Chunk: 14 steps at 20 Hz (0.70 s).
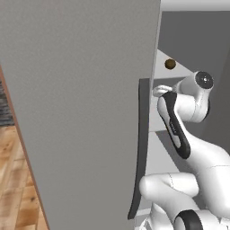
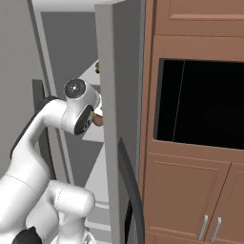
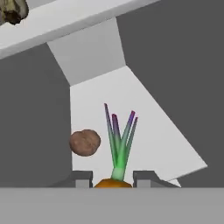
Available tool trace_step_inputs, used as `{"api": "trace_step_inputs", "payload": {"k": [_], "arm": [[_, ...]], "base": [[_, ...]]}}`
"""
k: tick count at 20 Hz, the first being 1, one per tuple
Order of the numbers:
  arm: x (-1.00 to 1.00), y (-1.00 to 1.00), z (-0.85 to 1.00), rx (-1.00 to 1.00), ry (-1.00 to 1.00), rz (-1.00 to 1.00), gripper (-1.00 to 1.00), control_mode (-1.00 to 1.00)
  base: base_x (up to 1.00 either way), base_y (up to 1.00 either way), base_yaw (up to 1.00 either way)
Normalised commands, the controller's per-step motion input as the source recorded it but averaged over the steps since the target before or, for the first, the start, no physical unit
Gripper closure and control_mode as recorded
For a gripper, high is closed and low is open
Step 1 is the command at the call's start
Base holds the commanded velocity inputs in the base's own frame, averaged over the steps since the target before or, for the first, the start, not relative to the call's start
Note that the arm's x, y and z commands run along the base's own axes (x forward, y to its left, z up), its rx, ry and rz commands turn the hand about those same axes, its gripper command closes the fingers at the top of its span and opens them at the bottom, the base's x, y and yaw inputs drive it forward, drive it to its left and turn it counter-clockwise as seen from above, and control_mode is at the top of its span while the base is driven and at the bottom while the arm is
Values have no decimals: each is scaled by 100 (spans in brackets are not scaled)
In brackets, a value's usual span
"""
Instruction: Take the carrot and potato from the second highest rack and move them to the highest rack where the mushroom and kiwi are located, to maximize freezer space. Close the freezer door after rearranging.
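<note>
Two finger tips of the gripper [image 3: 113,178] rise at the bottom of the hand view with the carrot [image 3: 113,183] sitting between them, its orange top just showing and its green and purple leaves standing up out of the gap. The tips stand close on either side of the orange body, yet whether they actually press on it cannot be told from here. Reaching in from the front along the shelf puts the carrot's body in line with the fingers, which is probably why the hand comes at it this way.

Beside the leaves, on the same pale plate, lies the potato [image 3: 85,142], a brown lump apart from the carrot. That plate is the second highest rack [image 3: 144,127], so both vegetables are not yet moved. Above it runs the highest rack [image 3: 83,19], with a mottled brown and cream thing at its corner (likely the mushroom [image 3: 12,11]).

From the left base view the freezer door [image 1: 76,112] stands wide open, and a small brown ball [image 1: 170,64] rests on an upper shelf inside the freezer [image 1: 197,40], beyond the arm's wrist. Closing the door remains to be done.
</note>
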Motion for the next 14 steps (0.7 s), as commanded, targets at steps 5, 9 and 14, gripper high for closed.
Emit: {"api": "trace_step_inputs", "payload": {"k": [5, 9, 14], "arm": [[0, 0, 76, -12, 0, 0, 100, -100], [-2, 0, 53, -11, 0, 0, 100, -100], [18, 0, 32, -5, -10, 4, 100, -100]], "base": [[0, 0, 0], [0, 0, 0], [0, 0, 0]]}}
